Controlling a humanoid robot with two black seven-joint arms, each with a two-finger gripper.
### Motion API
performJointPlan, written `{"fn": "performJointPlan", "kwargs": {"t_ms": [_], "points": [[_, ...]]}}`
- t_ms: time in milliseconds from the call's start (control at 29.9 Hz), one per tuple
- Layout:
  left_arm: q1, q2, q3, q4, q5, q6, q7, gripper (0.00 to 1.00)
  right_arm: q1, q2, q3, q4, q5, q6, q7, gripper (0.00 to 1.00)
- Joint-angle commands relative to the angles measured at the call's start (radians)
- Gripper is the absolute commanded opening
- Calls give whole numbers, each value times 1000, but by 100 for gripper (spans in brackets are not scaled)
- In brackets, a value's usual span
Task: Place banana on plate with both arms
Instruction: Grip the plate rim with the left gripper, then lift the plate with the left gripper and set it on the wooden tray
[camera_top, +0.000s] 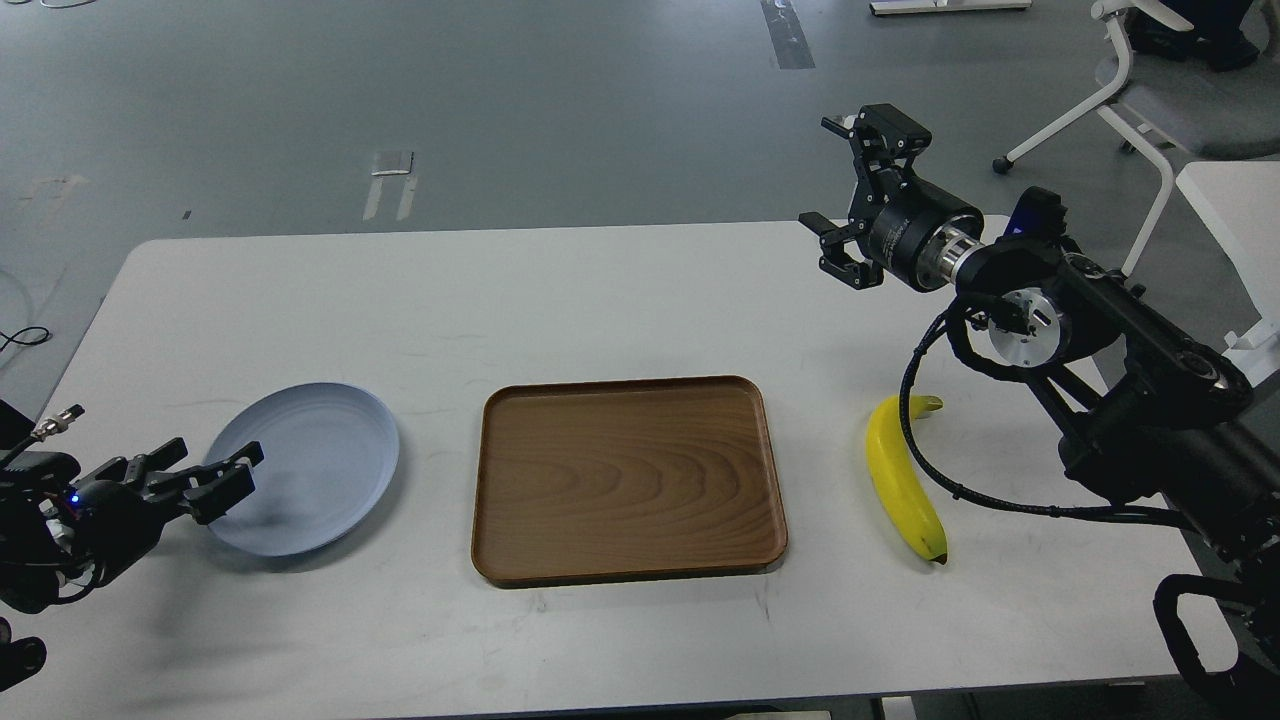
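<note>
The yellow banana (902, 482) lies on the white table right of the tray, its greenish stem toward the back. The pale blue-grey plate (315, 460) lies on the table's left side, with nothing on it. My left gripper (205, 470) is low at the plate's front-left edge, with its jaws apart and nothing between them. My right gripper (826, 175) is raised over the table's back right, well behind the banana, wide open and empty. A black cable of the right arm loops across the banana's stem end.
A rectangular brown wooden tray (625, 480) lies between the plate and the banana. The white table (560, 300) ends just behind the right gripper. A white chair (1160, 110) and another white table stand at the far right.
</note>
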Motion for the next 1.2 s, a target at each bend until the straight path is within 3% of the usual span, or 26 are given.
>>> {"fn": "performJointPlan", "kwargs": {"t_ms": [0,33,134,201,234,301,334,368,802,1170], "points": [[4,-23,1,32,2,0,-3,84,0,2,0,-1,0,0,0,100],[4,-23,1,32,2,0,-3,84,0,2,0,-1,0,0,0,100],[18,-21,1,38,0,0,-14,72,0,2,0,-1,0,0,0,100],[19,-23,1,45,0,-2,-20,53,-2,2,0,-1,0,0,0,100],[24,-24,1,51,0,-2,-20,38,-2,2,1,-1,0,0,0,100],[30,-28,1,55,-1,-2,-20,24,-7,2,1,-1,0,0,0,100],[32,-31,1,66,-7,-2,-20,8,-11,3,1,-1,0,0,2,100],[32,-40,1,78,-17,-2,-21,0,-14,3,4,-1,0,0,3,100],[24,-72,-1,106,-99,-5,-73,0,-23,5,12,-1,0,0,3,100],[1,-61,-13,75,-104,-11,-73,0,-22,5,27,-1,0,0,3,100]]}}
